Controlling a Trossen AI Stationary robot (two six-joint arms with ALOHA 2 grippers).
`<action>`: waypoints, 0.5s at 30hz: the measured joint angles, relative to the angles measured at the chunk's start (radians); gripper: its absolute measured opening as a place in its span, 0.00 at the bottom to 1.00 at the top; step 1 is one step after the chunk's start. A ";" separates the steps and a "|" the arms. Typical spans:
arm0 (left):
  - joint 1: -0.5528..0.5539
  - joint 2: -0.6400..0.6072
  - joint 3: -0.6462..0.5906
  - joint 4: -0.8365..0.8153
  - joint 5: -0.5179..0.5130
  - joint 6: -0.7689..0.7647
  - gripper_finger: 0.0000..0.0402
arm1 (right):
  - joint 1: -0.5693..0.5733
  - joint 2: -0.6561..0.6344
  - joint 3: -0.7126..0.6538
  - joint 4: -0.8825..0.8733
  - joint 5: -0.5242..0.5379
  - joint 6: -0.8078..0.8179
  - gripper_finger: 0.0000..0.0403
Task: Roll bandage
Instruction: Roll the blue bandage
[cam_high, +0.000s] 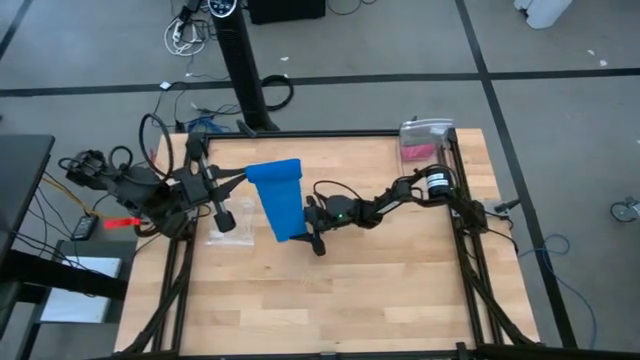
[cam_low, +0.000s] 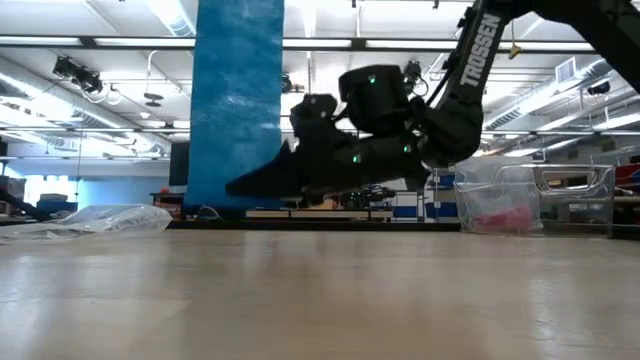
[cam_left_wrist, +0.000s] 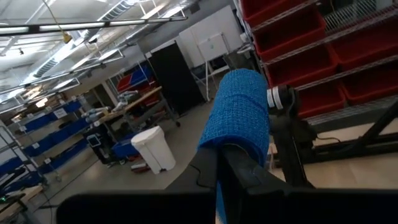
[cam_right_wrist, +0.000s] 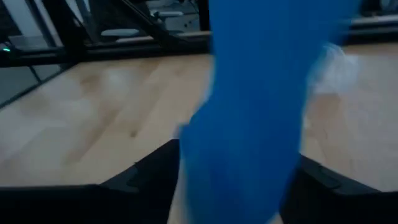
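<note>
Blue bandage (cam_right_wrist: 255, 106) is hanging as a flat strip between the two grippers.
Left gripper (cam_high: 243, 176) is pinching its upper end shut, holding it above the table (cam_high: 400, 290); the right gripper (cam_high: 303, 232) is sitting at the lower end, fingers (cam_right_wrist: 140, 174) spread either side of the strip.

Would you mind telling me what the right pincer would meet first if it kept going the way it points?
Most likely the bandage: it hangs directly ahead of the right pincer, filling that wrist's view. Whether they already touch, I cannot tell.
</note>
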 joint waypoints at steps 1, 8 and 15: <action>0.000 -0.001 0.000 -0.001 -0.001 0.011 0.01 | 0.002 0.009 0.000 0.015 0.010 0.004 0.48; 0.000 -0.002 0.000 0.041 -0.016 0.052 0.01 | 0.040 0.014 -0.001 0.051 0.048 -0.004 0.04; 0.002 -0.024 0.000 0.026 -0.124 0.104 0.01 | 0.160 -0.040 -0.004 -0.004 0.042 -0.009 0.01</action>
